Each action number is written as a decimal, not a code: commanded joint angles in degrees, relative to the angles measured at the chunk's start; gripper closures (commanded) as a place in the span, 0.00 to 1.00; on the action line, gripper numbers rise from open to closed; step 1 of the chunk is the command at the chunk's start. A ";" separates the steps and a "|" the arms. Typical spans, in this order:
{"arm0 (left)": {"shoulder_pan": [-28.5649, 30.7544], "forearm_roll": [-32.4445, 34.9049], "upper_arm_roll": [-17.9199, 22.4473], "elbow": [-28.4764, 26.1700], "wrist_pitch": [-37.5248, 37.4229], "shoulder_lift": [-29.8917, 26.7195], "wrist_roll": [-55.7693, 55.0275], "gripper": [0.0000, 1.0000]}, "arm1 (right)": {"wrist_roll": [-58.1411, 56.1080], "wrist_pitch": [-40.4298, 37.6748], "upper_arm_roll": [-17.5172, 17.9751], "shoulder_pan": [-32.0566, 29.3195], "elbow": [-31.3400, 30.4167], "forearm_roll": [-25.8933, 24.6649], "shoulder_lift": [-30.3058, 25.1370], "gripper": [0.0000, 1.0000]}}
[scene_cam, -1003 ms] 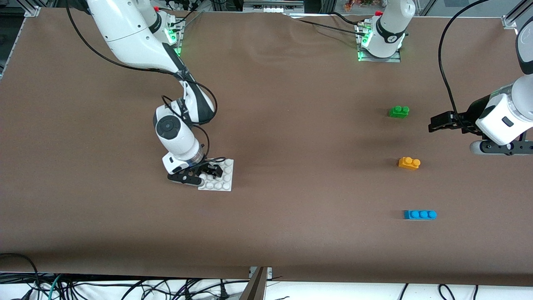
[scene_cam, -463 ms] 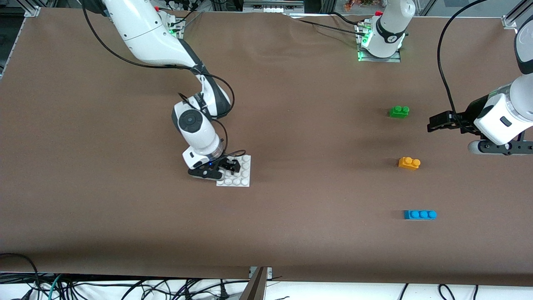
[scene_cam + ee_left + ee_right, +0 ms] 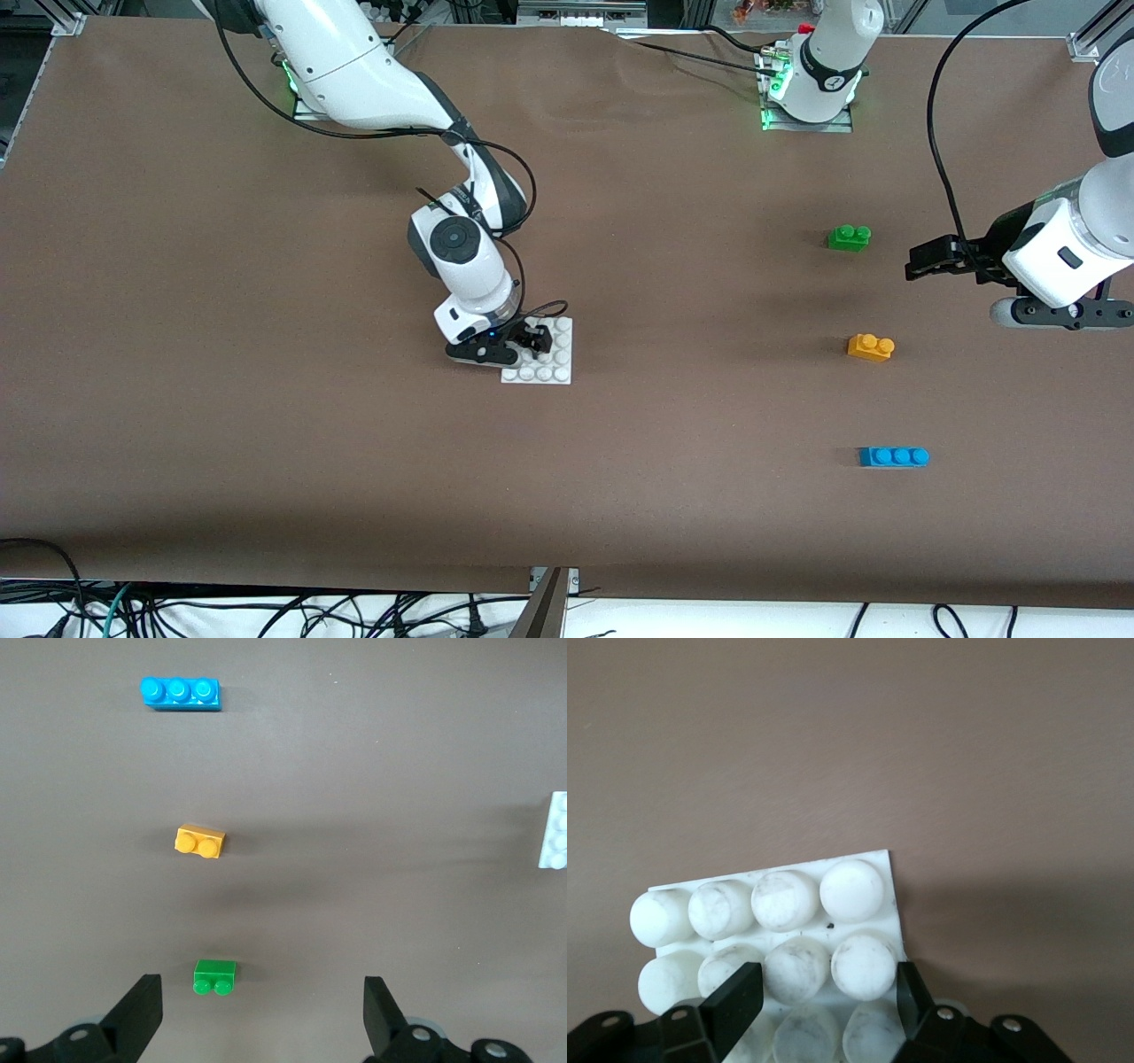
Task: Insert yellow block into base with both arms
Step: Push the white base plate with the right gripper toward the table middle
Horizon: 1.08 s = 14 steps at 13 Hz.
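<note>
The base (image 3: pixel 554 363), a white studded plate, is near the middle of the table with my right gripper (image 3: pixel 530 340) shut on it. In the right wrist view the black fingers (image 3: pixel 737 999) clamp two studs of the base (image 3: pixel 762 904). The yellow block (image 3: pixel 870 346) lies free toward the left arm's end of the table and also shows in the left wrist view (image 3: pixel 200 842). My left gripper (image 3: pixel 921 264) hangs open and empty over bare table beside the green brick. The left wrist view shows its fingertips (image 3: pixel 142 1010) spread wide.
A green two-stud brick (image 3: pixel 849 237) lies farther from the front camera than the yellow block, and a blue three-stud brick (image 3: pixel 893 456) lies nearer. An edge of the base (image 3: pixel 556 830) shows in the left wrist view. A brown cloth covers the table.
My right gripper has carried the base steadily toward the left arm's end of the table, from the right arm's side to about the middle. The left arm has barely moved.
</note>
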 commanded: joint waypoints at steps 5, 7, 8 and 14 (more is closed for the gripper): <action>0.04 0.94 -0.08 -0.97 0.01 0.80 1.02 0.00 | 6.56 0.36 -0.50 7.60 3.11 -0.56 4.30 0.29; 0.57 0.94 0.00 -1.50 0.19 0.98 1.02 0.00 | 7.97 0.45 -0.58 9.01 3.91 -0.56 4.74 0.29; 0.75 0.94 0.00 -1.59 0.27 0.98 1.10 0.00 | 8.50 0.45 -0.58 9.45 4.43 -0.56 5.00 0.29; 0.75 1.02 0.00 -1.59 0.27 0.72 1.19 0.00 | 8.86 0.36 -0.58 9.81 6.01 -0.39 4.74 0.29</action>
